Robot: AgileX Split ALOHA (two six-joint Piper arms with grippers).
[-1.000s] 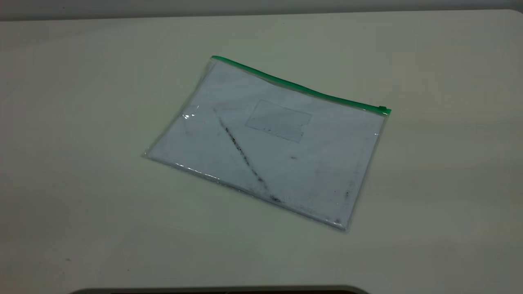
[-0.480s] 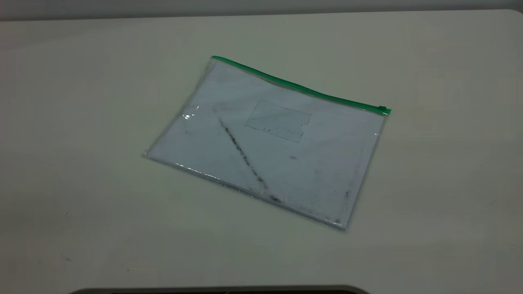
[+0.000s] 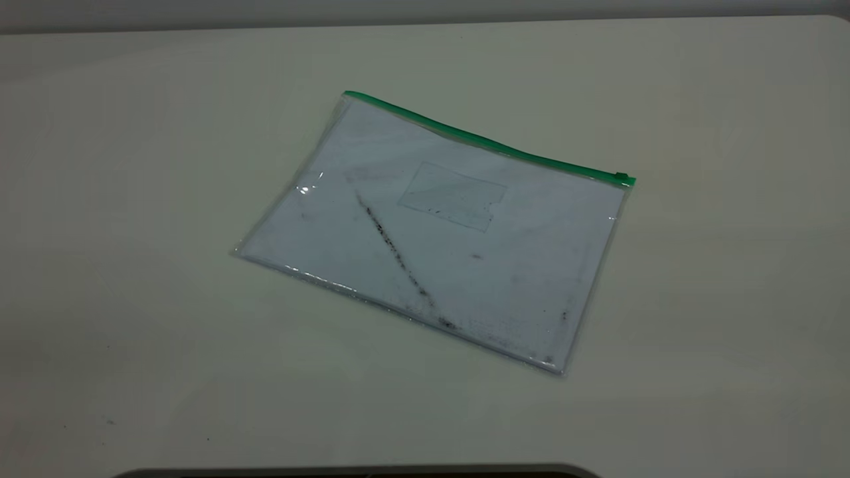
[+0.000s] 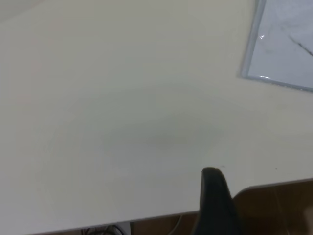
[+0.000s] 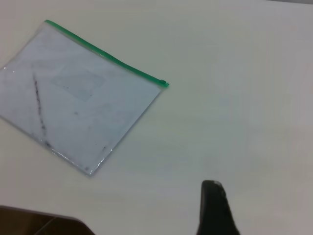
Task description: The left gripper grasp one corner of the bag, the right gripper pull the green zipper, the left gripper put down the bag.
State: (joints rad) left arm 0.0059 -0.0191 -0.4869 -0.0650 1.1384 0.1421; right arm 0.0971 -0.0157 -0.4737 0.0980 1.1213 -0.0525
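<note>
The bag (image 3: pixel 431 232) lies flat on the pale table (image 3: pixel 133 199), a clear pouch with a white sheet and a dark diagonal smudge inside. The green zipper (image 3: pixel 485 141) runs along its far long edge, with the slider tab (image 3: pixel 622 177) at the right end. Neither gripper shows in the exterior view. In the left wrist view the left gripper (image 4: pixel 212 172) is open, with only one black tapered tip in view, well away from the bag's corner (image 4: pixel 286 44). In the right wrist view the right gripper (image 5: pixel 211 185) looks the same, far from the bag (image 5: pixel 78 93) and the slider (image 5: pixel 164 83).
The table edge (image 4: pixel 146 218) runs close to the left gripper, with brown floor beyond it. A dark rounded cutout (image 3: pixel 358 471) sits in the table's near edge in the exterior view. Bare table surrounds the bag on all sides.
</note>
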